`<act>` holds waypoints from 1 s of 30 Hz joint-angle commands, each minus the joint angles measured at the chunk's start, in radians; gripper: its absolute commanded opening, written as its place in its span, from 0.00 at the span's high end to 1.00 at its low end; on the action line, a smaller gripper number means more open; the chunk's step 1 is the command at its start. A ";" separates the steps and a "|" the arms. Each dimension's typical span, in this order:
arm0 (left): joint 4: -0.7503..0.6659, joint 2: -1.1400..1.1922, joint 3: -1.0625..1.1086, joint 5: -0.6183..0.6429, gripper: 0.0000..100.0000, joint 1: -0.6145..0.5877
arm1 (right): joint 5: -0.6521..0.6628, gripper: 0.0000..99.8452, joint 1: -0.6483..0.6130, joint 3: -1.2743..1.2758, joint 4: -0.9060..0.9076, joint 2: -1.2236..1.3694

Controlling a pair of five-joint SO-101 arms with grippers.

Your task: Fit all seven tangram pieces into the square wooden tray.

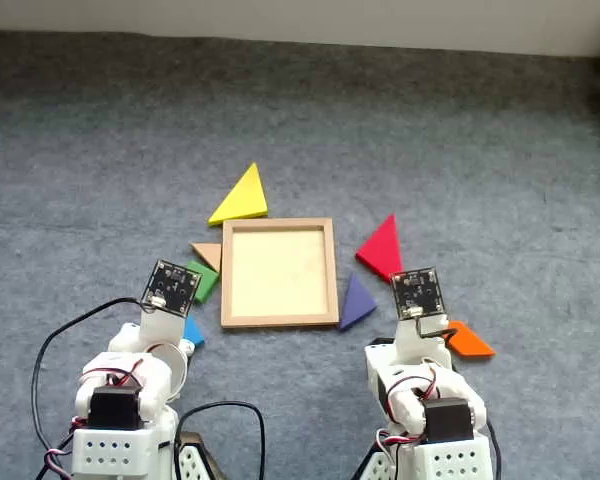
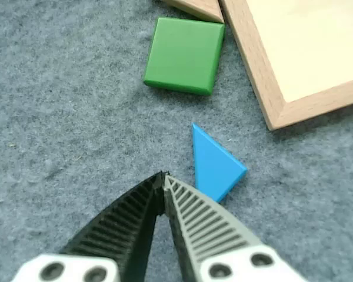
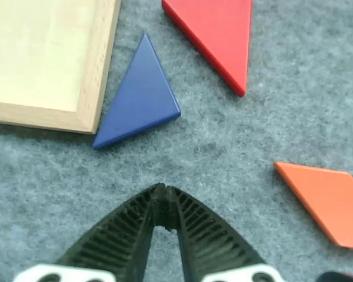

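Tangram pieces, all seven, lie on the grey surface (image 1: 100, 150) round the tray (image 1: 280, 321), none in it yet. The tray sits mid-surface, nearer the robot-side edge. Light blue triangle (image 2: 215, 164), off the tray's near left corner, just beside the tips of the left jaws & on their tray side, part of it hidden behind one jaw. Left jaws are closed tip to tip, holding nothing, so they'd need to spread & shift toward the tray before they can straddle it. Its sharp corner points away from the jaws toward the green square (image 2: 185, 54), which lies further on beside the tray rim, w/ the tan triangle (image 2: 197, 7) beyond. Other side: dark blue triangle (image 3: 138, 97) has its long edge along the tray's right rim by the near right corner, ahead of the right jaws but w/ a gap btwn. Those jaws are also pinched together, nothing held. Red triangle (image 3: 215, 35) lies further out, orange parallelogram (image 3: 326, 202) toward the surface's right edge, yellow triangle (image 1: 242, 198) by the tray's far left corner. Left arm is nearer its piece, but the right is prob. first to go.
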 commanded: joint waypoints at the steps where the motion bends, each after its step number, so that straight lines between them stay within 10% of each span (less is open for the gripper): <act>1: 0.005 -0.008 0.021 0.009 0.99 -0.012 | 0.003 0.99 0.008 0.154 0.005 -0.008; 24: 0.005 -0.008 0.021 0.009 0.99 -0.012 | 0.002 0.99 -0.059 0.154 0.005 -0.007; 30: 0.005 -0.008 0.021 0.009 0.99 -0.012 | 0.003 0.99 0.116 0.099 -0.021 -0.010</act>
